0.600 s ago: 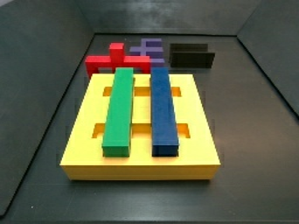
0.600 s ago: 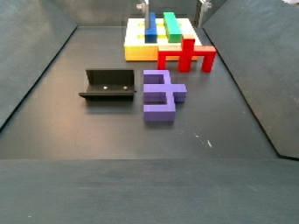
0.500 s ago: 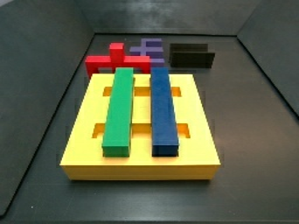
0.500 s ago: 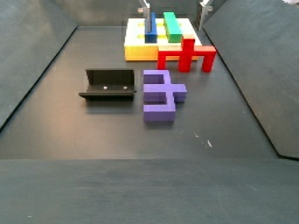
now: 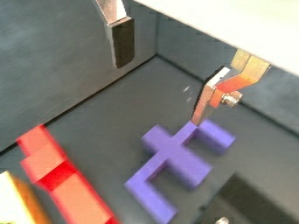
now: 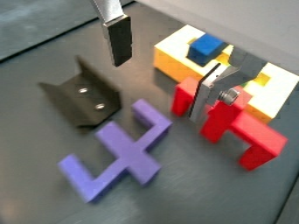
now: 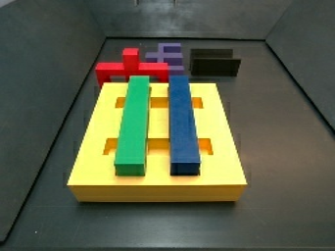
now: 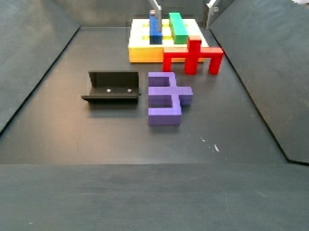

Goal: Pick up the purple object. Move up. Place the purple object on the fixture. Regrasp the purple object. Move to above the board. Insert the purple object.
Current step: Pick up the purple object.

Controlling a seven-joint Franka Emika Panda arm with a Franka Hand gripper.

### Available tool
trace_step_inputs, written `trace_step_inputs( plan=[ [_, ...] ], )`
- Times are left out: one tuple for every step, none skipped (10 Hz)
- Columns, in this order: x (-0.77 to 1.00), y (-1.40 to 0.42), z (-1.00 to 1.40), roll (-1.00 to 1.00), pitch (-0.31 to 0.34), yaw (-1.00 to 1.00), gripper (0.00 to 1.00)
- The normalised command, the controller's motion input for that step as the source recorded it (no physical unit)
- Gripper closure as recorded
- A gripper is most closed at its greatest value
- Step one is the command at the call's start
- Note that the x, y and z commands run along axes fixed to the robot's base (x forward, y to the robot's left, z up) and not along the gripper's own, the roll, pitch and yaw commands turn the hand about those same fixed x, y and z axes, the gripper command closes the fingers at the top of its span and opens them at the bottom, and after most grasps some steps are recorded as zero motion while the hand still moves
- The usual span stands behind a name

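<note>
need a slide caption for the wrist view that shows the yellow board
Open gripper hovers empty above the purple object lying on the floor, between the fixture and the red cross block.

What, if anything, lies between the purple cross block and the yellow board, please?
The red cross block stands between the purple cross block and the yellow board, as a side view shows. The gripper hangs open above the floor, holding nothing.

The gripper [image 6: 163, 66] hangs with jaws apart above the matte purple cross-shaped block [image 6: 117, 154], beside the dark L-shaped fixture [image 6: 79, 96].
</note>
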Motion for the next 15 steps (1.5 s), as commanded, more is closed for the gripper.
trace_step_inputs(
  plan=[
    [-0.31,0.15,-0.73,-0.07,-0.193,-0.17,0.00],
    [0.00,0.25,-0.80,-0.04,-0.079,-0.73,0.00],
    [0.00,0.14,-0.79,0.00,-0.030,-0.89,0.00],
    [0.00,0.06,-0.78,0.00,-0.021,-0.97,0.00],
    [0.01,0.00,-0.72,0.00,-0.026,-1.00,0.00],
    [0.04,0.00,-0.71,0.00,-0.026,-1.00,0.00],
    [0.00,0.00,-0.64,-0.02,-0.073,-1.00,0.00],
    [0.02,0.00,-0.53,-0.06,-0.067,-1.00,0.00],
    [0.05,0.00,-0.39,-0.06,-0.053,-1.00,0.00],
    [0.05,0.00,-0.13,-0.13,-0.063,-0.94,0.00],
    [0.02,0.03,0.00,-0.16,-0.067,-0.81,0.00],
    [0.00,0.15,0.06,-0.17,-0.084,-0.69,0.00],
    [0.01,0.13,0.07,-0.18,-0.089,-0.70,0.00],
    [0.02,0.07,0.02,-0.17,-0.064,-0.76,0.00],
    [0.04,0.01,0.00,-0.18,-0.053,-0.80,0.00]
  ],
)
